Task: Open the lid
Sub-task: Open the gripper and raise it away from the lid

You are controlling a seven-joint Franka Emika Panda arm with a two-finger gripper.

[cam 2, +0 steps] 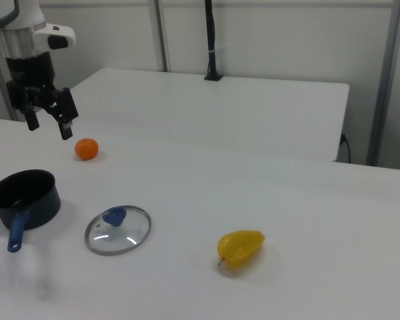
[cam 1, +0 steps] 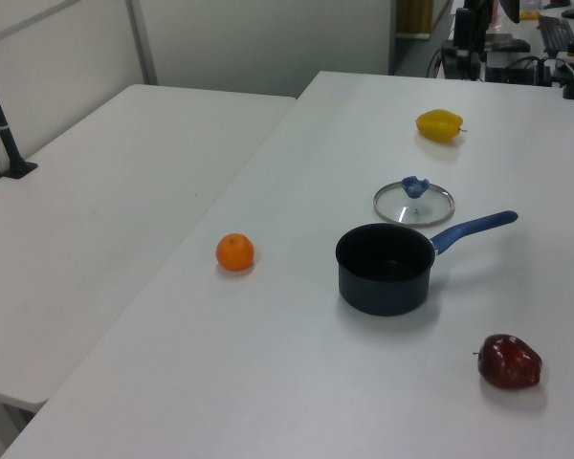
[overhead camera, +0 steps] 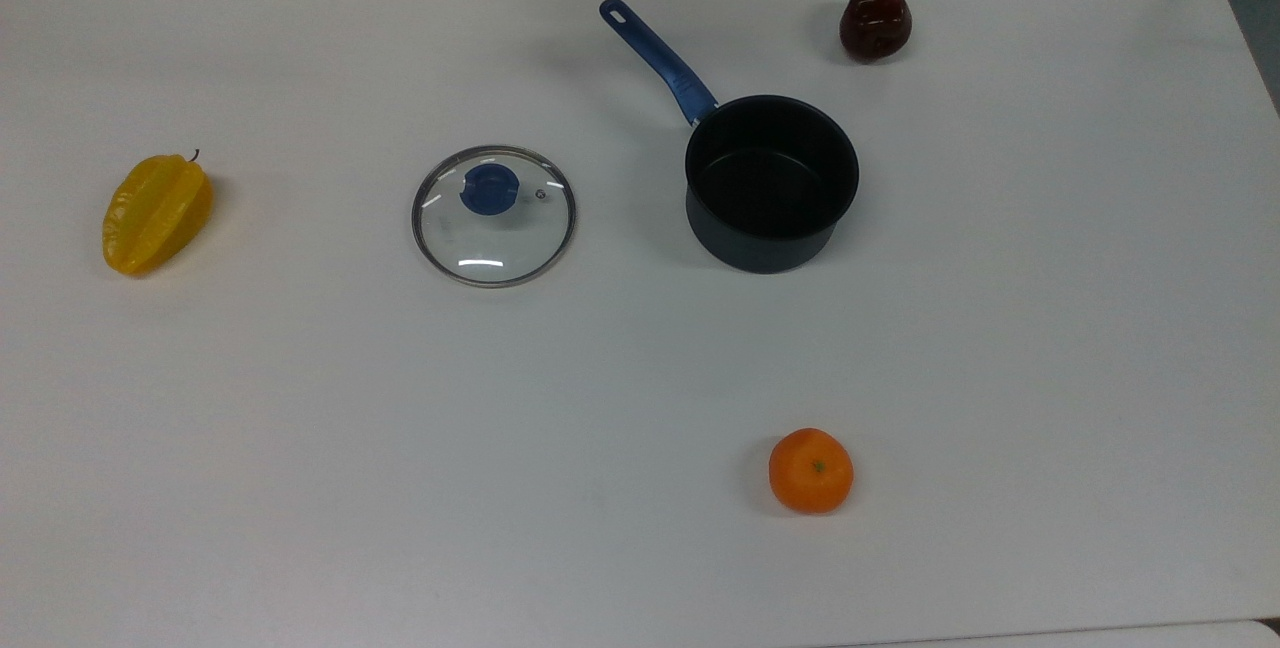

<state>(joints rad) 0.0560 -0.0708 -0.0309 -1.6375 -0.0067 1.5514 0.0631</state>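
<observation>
The lid (overhead camera: 493, 216) lies flat on the white worktop (overhead camera: 400, 408), knob up, well to the top view's left of the open saucepan (overhead camera: 771, 182). In the right view the end effector (cam 2: 48, 121) hangs high above the worktop, fingers spread, holding nothing.

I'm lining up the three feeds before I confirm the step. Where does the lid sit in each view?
Top view: the lid lies flat on the table, left of centre.
Left view: the lid lies right of centre, just beyond the saucepan.
Right view: the lid lies at lower left.
Shared landmark: the saucepan, open and apart from the lid, to the top view's right and the right view's left.
</observation>
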